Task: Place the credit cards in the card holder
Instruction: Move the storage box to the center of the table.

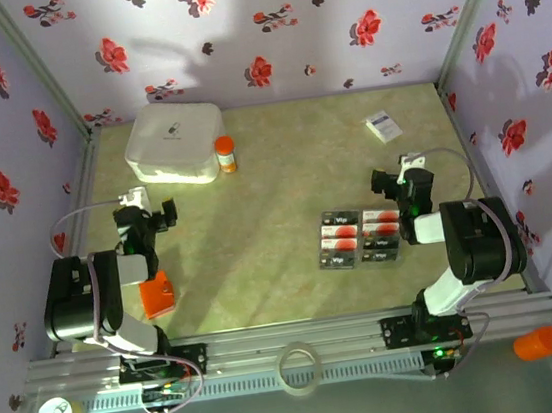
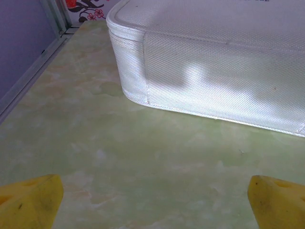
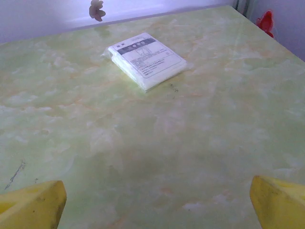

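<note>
Six credit cards, one card holder

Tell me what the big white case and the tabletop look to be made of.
White case: woven fabric, probably nylon over a stiffened shell. It shows a fine grid weave, stitched piping along the corner and a faint sheen.
Tabletop: a smooth, slightly glossy sheet with green-yellow marbling. The soft reflections suggest printed laminate or vinyl rather than stone, though that is uncertain.
</note>
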